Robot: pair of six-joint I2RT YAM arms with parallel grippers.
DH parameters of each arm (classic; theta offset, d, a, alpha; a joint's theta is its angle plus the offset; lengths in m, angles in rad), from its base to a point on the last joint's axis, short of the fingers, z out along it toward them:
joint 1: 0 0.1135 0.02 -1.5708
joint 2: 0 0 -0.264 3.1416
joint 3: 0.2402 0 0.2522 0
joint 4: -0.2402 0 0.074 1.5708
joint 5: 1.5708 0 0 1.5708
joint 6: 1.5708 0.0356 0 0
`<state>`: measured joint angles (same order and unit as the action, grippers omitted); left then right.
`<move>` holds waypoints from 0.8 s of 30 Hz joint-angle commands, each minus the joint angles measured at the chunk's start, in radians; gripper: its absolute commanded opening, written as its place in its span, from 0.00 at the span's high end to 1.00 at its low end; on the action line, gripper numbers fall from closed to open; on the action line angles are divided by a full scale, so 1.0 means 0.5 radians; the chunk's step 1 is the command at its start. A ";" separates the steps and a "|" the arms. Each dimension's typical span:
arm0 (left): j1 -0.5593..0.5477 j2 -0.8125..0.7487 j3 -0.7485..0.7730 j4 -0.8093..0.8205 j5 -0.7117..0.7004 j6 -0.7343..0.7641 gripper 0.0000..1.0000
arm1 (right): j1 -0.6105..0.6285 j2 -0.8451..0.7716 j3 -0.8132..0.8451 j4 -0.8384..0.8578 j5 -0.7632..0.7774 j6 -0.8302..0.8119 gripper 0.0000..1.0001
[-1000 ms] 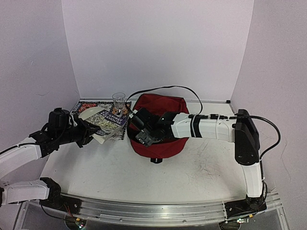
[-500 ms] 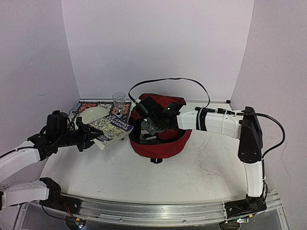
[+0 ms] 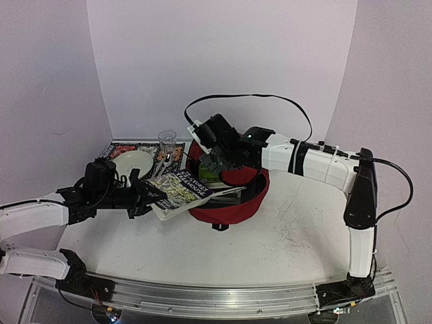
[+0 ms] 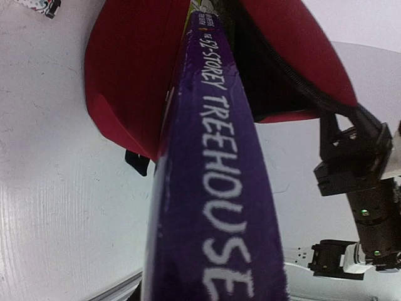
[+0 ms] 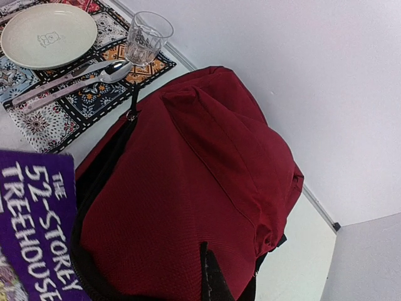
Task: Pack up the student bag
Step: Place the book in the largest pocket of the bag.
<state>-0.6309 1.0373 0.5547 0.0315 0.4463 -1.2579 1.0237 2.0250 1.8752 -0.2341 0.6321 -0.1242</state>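
Left gripper (image 3: 148, 196): jaws narrowed on the near end of a purple paperback (image 3: 181, 191), held low and nearly flat. Own fingers hidden behind the book in the left wrist view.

Right gripper (image 3: 216, 160): jaws pressed together on the upper rim of the student bag (image 3: 233, 206), red fabric bunched at them. One dark fingertip (image 5: 212, 276) seen against the fabric from the right wrist.

Bag near centre of table (image 3: 283, 229), toward the back wall, mouth facing up. Far end of book inside the mouth, beside the black zip.

Writing: "THE 52-STOREY TREEHOUSE", white on purple, legible in both wrist views. Can also be read from above.

Right wrist only, in detail: patterned placemat (image 5: 94, 103) left of bag, cream plate (image 5: 47, 34) with faint printed mark, clear glass (image 5: 145, 36), spoon (image 5: 106, 74) and knife (image 5: 44, 88) side by side. Left wrist and top views: black strap piece under the bag.
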 commanded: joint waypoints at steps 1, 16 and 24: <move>-0.101 0.079 0.210 0.290 -0.155 0.004 1.00 | 0.020 -0.183 0.106 0.008 -0.061 0.026 1.00; -0.223 0.642 0.337 0.969 -0.588 -0.161 1.00 | 0.020 -0.258 0.056 -0.038 -0.268 0.143 1.00; -0.402 0.697 0.440 1.118 -0.720 -0.255 1.00 | 0.020 -0.276 0.043 -0.078 -0.289 0.161 1.00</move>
<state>-0.7953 1.4345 0.6982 0.4020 0.1492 -1.3610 1.0164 1.9711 1.8767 -0.2862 0.5056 -0.0690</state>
